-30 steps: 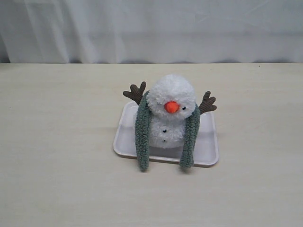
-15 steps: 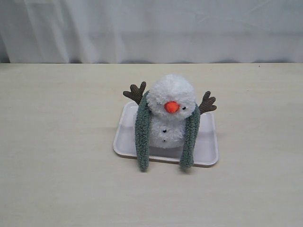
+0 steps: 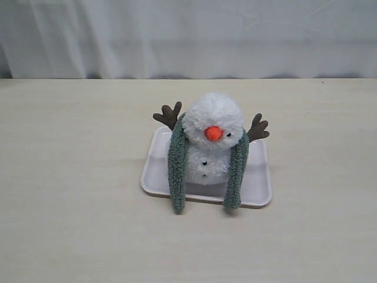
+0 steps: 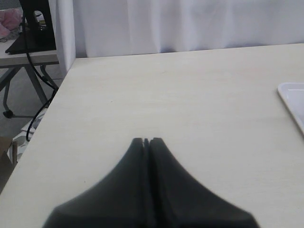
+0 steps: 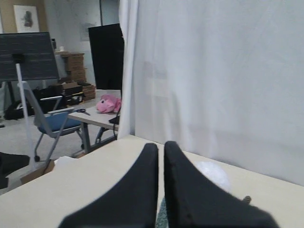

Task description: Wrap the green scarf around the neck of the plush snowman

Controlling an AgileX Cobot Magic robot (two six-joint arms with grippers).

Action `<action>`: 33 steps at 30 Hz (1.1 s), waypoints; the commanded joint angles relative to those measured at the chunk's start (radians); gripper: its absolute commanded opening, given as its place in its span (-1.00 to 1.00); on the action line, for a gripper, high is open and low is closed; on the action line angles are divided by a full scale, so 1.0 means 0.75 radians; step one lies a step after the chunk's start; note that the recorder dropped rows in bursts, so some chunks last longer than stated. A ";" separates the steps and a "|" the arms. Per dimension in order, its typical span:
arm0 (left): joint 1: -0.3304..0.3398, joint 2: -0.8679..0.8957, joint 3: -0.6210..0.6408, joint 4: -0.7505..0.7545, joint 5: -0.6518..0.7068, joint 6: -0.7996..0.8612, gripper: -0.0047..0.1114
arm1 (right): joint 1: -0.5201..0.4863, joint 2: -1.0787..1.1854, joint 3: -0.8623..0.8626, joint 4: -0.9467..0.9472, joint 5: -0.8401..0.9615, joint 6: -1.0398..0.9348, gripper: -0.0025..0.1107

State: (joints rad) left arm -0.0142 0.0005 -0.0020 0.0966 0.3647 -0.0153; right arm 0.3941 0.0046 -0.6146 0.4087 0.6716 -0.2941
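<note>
The plush snowman sits upright on a white tray at the middle of the table. The green scarf passes behind the snowman's neck, and its two ends hang down the front on either side of the body, reaching the tray's front rim. Neither gripper shows in the exterior view. My left gripper is shut and empty over bare table, with a corner of the tray off to one side. My right gripper is shut and empty; the snowman's white head and a sliver of scarf show past it.
A white curtain hangs behind the table's far edge. The left wrist view shows a table edge with cables and a stand beyond it. The right wrist view shows a chair and a second table with a pink toy.
</note>
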 commanded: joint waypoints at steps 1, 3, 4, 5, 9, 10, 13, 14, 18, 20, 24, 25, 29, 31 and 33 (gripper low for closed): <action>0.001 -0.001 0.003 -0.002 -0.010 -0.002 -0.92 | -0.138 -0.006 0.000 0.002 -0.011 -0.007 -0.88; 0.001 -0.001 0.003 -0.002 -0.010 -0.002 -0.92 | -0.198 -0.006 0.000 0.002 -0.011 -0.007 -0.88; 0.001 -0.001 0.003 -0.002 -0.010 -0.002 -0.92 | -0.230 -0.006 0.000 0.002 -0.011 -0.007 -0.88; 0.001 -0.001 0.003 -0.002 -0.010 -0.002 -0.92 | -0.261 -0.006 0.000 0.002 -0.011 -0.007 -0.88; 0.001 -0.001 0.003 -0.002 -0.013 -0.002 -0.92 | -0.372 -0.006 0.000 0.002 -0.011 -0.007 -0.88; 0.001 -0.001 0.003 -0.002 -0.013 -0.002 -0.92 | -0.393 -0.006 0.000 0.002 -0.011 -0.007 -0.88; 0.001 -0.001 0.003 -0.002 -0.013 -0.002 -0.92 | -0.432 -0.006 0.000 0.002 -0.011 -0.007 -0.88; 0.001 -0.001 0.003 -0.002 -0.013 -0.002 -0.92 | -0.440 -0.006 0.000 0.002 -0.011 -0.007 -0.88; 0.001 -0.001 0.003 -0.002 -0.013 -0.002 -0.92 | -0.451 -0.006 0.000 0.002 -0.011 -0.007 -0.88; 0.001 -0.001 0.003 -0.002 -0.013 -0.002 -0.92 | -0.451 -0.006 0.000 0.002 -0.011 -0.007 -0.88; 0.001 -0.001 0.003 -0.002 -0.013 -0.002 -0.92 | -0.451 -0.006 0.000 0.002 -0.011 -0.007 -0.88; 0.001 -0.001 0.003 -0.002 -0.013 -0.002 -0.92 | -0.451 -0.006 0.000 0.002 -0.011 -0.007 -0.88; 0.001 -0.001 0.003 -0.002 -0.013 -0.002 -0.92 | -0.451 -0.006 0.000 0.002 -0.011 -0.007 -0.88; 0.001 -0.001 0.003 -0.002 -0.013 -0.002 -0.92 | -0.451 -0.006 0.000 0.002 -0.011 -0.007 -0.88; 0.001 -0.001 0.003 -0.002 -0.013 -0.002 -0.92 | -0.451 -0.006 0.000 0.002 -0.011 -0.007 -0.88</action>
State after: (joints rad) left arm -0.0142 0.0005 -0.0020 0.0966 0.3647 -0.0153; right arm 0.0615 0.0046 -0.6146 0.4087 0.6716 -0.2941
